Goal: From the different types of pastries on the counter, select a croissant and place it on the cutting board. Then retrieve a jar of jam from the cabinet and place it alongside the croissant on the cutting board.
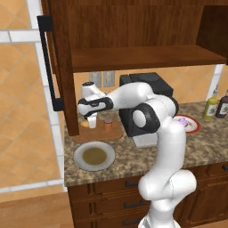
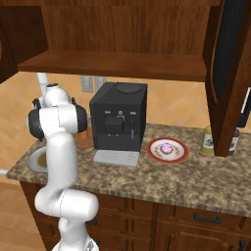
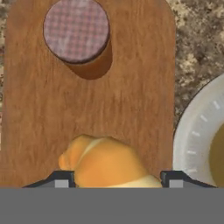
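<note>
The gripper [image 3: 114, 180] hangs low over the cutting board [image 3: 48, 113], its two dark fingertips [image 3: 61, 179] standing either side of the croissant [image 3: 107, 164], one close against each flank. Whether they press on the pastry or merely bracket it cannot be told from these views. The croissant lies on the near end of the board, golden and lumpy. Farther along the same board stands the jar of jam [image 3: 76, 29], upright, its checked lid facing the hand camera, well apart from the croissant. Just right of the board lies a round white plate [image 1: 94, 156] with a brownish-olive middle on the speckled counter [image 1: 196, 149]. From the left base view the gripper [image 1: 91, 121] sits beneath the open cabinet [image 1: 133, 55], beside its door with the long black bar handle [image 1: 48, 62]. To the right of the board stands a black coffee machine [image 2: 118, 120], then a red-rimmed plate [image 2: 167, 149] bearing the pink-purple frosted pastry [image 2: 167, 147], and two bottles [image 1: 216, 107] at the far right.
</note>
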